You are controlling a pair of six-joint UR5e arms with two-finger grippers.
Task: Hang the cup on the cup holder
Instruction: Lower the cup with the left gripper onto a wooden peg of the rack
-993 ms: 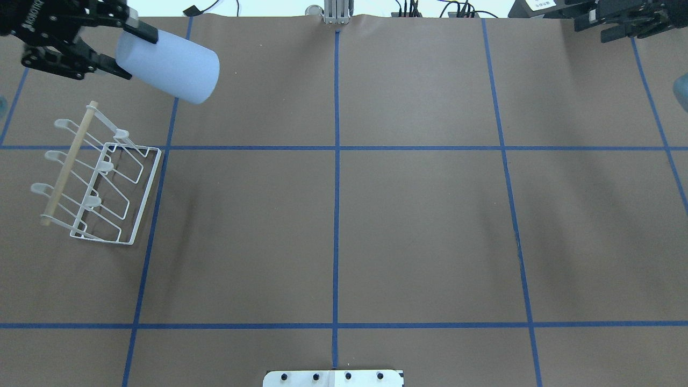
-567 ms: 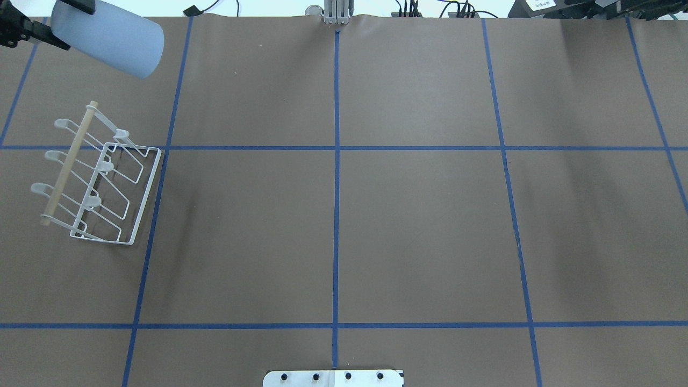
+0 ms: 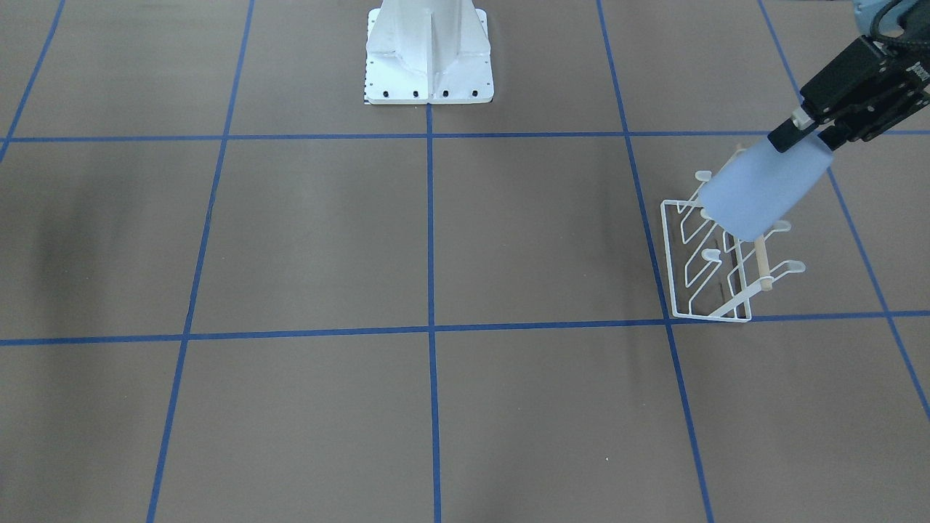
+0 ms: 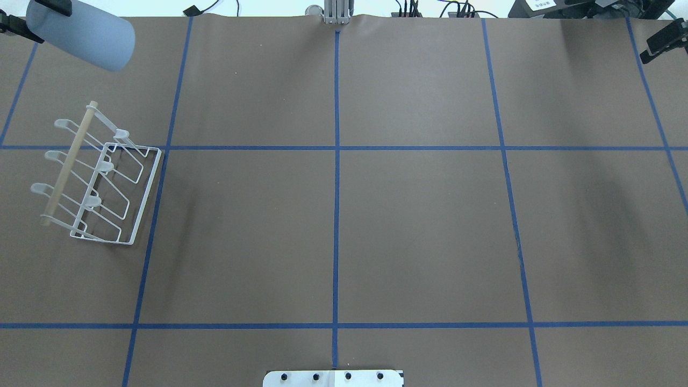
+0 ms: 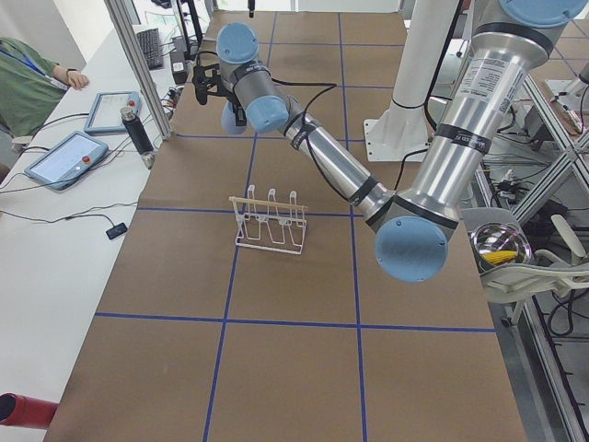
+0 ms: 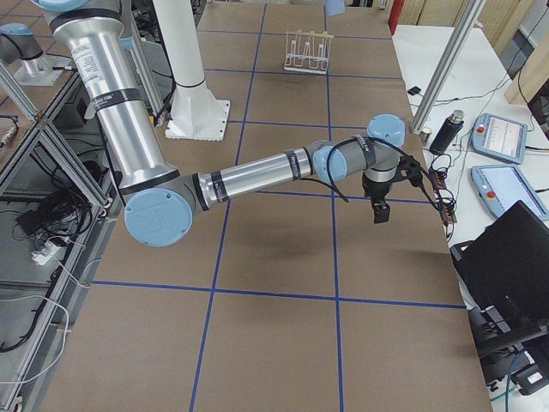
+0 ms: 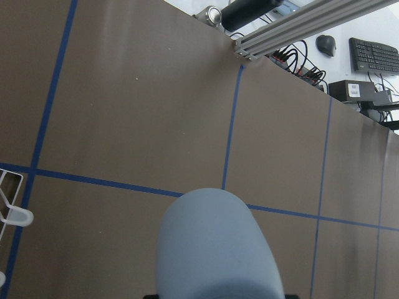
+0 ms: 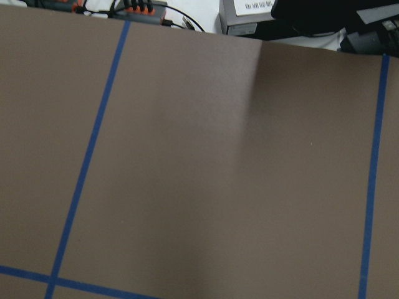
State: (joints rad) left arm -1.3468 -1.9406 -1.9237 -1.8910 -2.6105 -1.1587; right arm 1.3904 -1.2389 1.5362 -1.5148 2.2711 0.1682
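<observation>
The pale blue cup (image 4: pixel 80 35) hangs tilted in the air at the far left corner, its open rim facing right and toward the table. My left gripper (image 3: pixel 806 136) is shut on its base end. In the front view the cup (image 3: pixel 763 190) overlaps the back prongs of the white wire cup holder (image 3: pixel 716 265). In the overhead view it is apart from the holder (image 4: pixel 97 177), beyond its far end. The left wrist view shows the cup (image 7: pixel 218 249) from behind. My right gripper (image 4: pixel 666 40) shows only partly at the far right edge, so I cannot tell if it is open.
The robot's white base plate (image 3: pixel 429 73) is at the near middle edge. A metal post (image 4: pixel 336 11) and cables lie along the far edge. Tablets (image 5: pixel 64 157) and an operator sit beyond that edge. Blue tape lines cross the brown table (image 4: pixel 419 226).
My left gripper has carried the cup left and toward the far left corner. My right gripper has moved right to the view's edge.
</observation>
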